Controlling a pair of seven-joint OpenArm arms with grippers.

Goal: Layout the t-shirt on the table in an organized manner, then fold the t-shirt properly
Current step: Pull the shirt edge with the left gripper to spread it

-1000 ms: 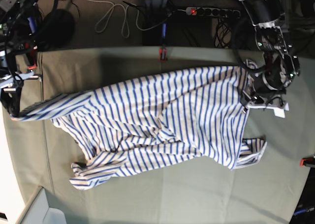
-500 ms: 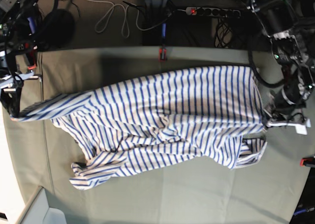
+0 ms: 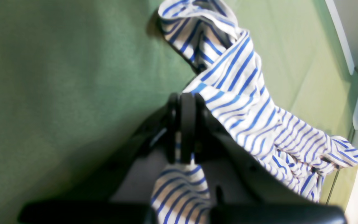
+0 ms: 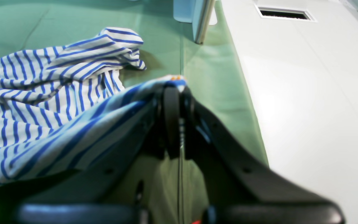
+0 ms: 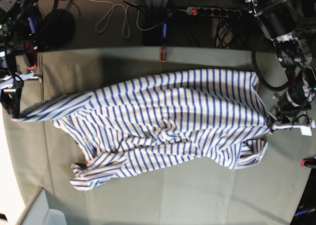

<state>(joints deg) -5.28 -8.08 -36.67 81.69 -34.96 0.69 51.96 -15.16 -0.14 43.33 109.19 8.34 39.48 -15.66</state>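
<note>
Table under green cloth fills your base view, its edges cut off. The t-shirt stretches across the middle, lower part bunched. Your left tool at right and right tool at left each pinch its fabric tight.

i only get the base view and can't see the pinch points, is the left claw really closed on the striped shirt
Observer: Yes. In the left wrist view the left claw is shut on the soft white t-shirt with thin blue stripes, fabric passing between its fingers.
Operator: and the right one
Observer: The right claw is shut on a bunched edge of the shirt.
Operator: is that edge on the table
Observer: No, it's lifted above the pale grey-green cloth-covered table.
</note>
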